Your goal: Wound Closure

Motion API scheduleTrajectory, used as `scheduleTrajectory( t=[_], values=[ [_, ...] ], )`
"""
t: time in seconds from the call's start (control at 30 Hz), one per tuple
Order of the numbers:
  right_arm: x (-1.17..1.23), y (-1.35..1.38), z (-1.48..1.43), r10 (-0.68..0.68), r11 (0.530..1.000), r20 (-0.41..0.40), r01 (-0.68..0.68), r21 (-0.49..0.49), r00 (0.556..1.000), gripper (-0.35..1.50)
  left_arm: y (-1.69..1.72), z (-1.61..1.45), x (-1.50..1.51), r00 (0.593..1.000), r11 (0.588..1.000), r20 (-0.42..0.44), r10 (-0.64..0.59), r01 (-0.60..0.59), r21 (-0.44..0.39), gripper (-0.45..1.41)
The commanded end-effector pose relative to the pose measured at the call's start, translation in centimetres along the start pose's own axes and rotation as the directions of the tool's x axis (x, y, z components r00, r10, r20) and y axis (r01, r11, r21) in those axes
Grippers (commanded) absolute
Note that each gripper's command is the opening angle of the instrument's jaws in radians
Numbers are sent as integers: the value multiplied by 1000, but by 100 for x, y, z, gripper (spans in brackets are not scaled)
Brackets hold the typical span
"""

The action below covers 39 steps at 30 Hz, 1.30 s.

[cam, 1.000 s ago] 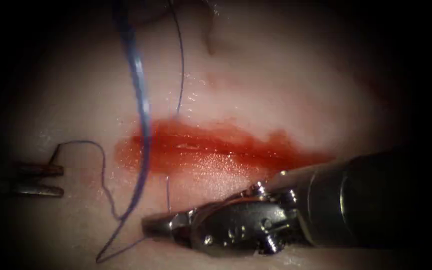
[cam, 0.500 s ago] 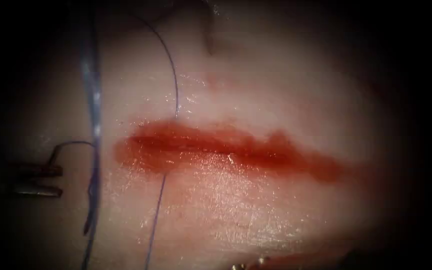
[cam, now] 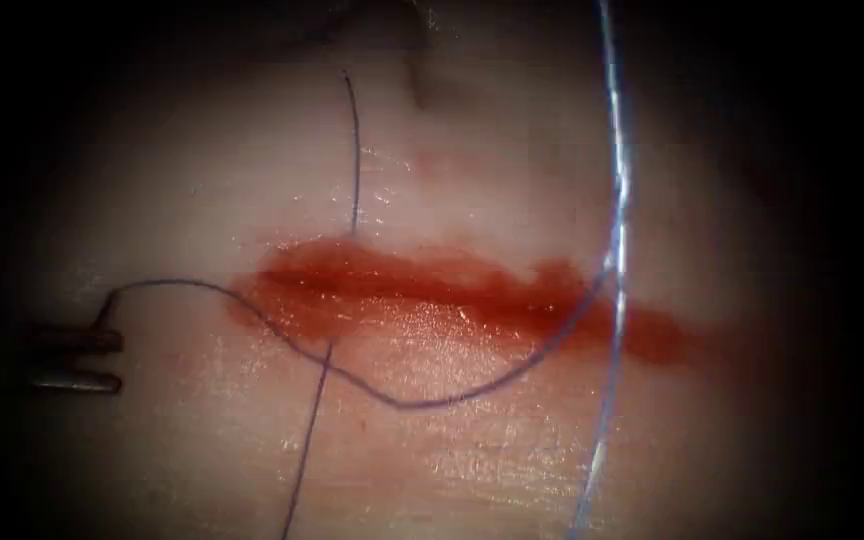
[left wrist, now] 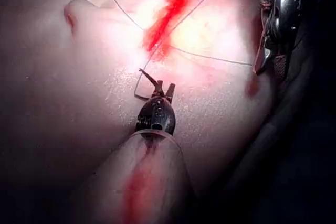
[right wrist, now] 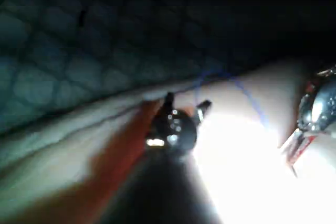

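- The left tool [cam: 120,361] lay left of the cut [cam: 452,290], jaws parted — the thread [cam: 402,403] touched its upper jaw and ran rightward across the cut.
- The right tool [right wrist: 186,102] — grip could not be told.

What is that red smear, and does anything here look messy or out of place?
The smear is red fluid pooled along the cut in the tissue. Loose thread wanders across the cut in a slack curve rather than lying tidy. The left tool, left of the cut, has open jaws with the needle at them.

Dark blue thread [cam: 422,403] over pale pink tissue [cam: 472,160], red fluid [cam: 432,290] along cut.
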Motion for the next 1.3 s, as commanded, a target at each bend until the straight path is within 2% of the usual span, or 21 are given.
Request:
scheduleTrajectory(
  t=[0.03,0.17,0.23,0.4,0.43,0.53,0.6,0.67,0.8,0.83,0.93,1.07,1.3],
  values=[
    [-9,-3,-1,21,1000,8,-21,-8,1000,106,5,8,-6,1000,1000,0,-3,3,-4,-38],
    [-23,4,-22,79,997,15,-79,-24,997,113,5,8,-6,1000,1000,0,-3,3,-4,-38],
    [-35,17,-46,98,993,46,-95,-65,994,111,5,8,-6,1000,1000,0,-3,3,-4,-38],
    [-62,59,-96,118,986,173,-95,-139,978,113,5,9,-6,1000,1000,0,-3,3,-4,-38],
    [-73,78,-115,132,979,202,-96,-180,970,113,5,9,-6,1000,1000,0,-3,3,-3,-38],
    [-84,104,-132,189,957,208,-133,-256,960,108,5,9,-7,1000,1000,0,-3,3,-3,-38],
    [-93,122,-139,276,912,147,-210,-353,950,104,5,10,-8,1000,1000,0,-2,2,-2,-38],
    [-101,135,-138,381,855,88,-314,-412,920,104,5,10,-8,1000,1000,0,-2,2,-2,-38],
    [-115,154,-127,526,760,1,-469,-450,851,101,5,11,-9,1000,1000,0,-1,1,-1,-38],
    [-119,158,-124,544,743,-20,-493,-452,839,99,5,11,-9,1000,1000,0,-1,1,-1,-38],
    [-132,168,-110,638,660,-99,-609,-441,764,93,5,11,-9,1000,1000,0,-1,1,-1,-38],
    [-161,176,-83,747,537,-162,-728,-427,645,89,6,11,-10,1000,1000,0,-1,1,0,-38],
    [-199,175,-54,829,417,-227,-834,-361,512,89,6,11,-10,1000,1000,0,-1,1,0,-38]
  ],
)
